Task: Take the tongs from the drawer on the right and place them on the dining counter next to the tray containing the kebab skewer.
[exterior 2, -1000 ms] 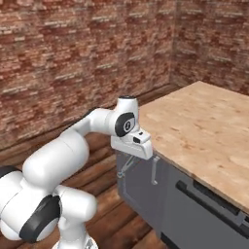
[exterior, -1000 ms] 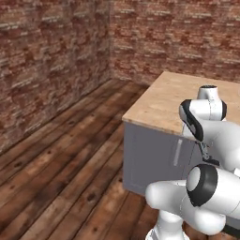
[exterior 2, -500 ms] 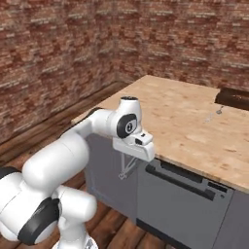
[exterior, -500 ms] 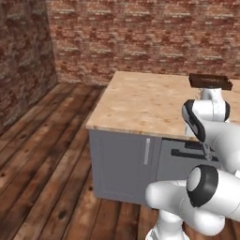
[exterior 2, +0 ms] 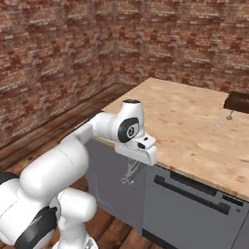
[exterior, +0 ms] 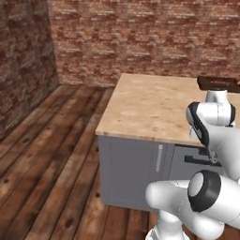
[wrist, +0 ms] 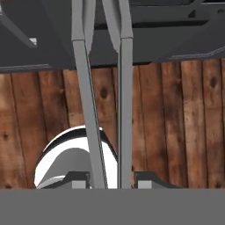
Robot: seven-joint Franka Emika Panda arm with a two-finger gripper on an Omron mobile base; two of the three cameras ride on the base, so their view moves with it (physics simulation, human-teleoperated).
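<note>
1. Carrying step: my gripper (wrist: 112,178) pinches the slim silvery-grey metal tongs (wrist: 103,110), hanging beside the light beige wood-look dining counter (exterior 2: 180,121).
2. Next, lift over it toward the dark brown tray (exterior 2: 238,101), probably the skewer's.

I'm looking at a rendered kitchen with a rustic finish. Red-brown brick walls (exterior: 140,37) close in the corner, and dark wood planks make the floor (exterior: 51,159). A long beige wood-look tabletop (exterior 2: 194,126) sits on a grey cabinet base (exterior: 131,171) with flat fronts and a dark slotted panel (exterior 2: 192,192). At its far end rests a dark brown tray (exterior: 218,83), the sort used for serving food.
</note>
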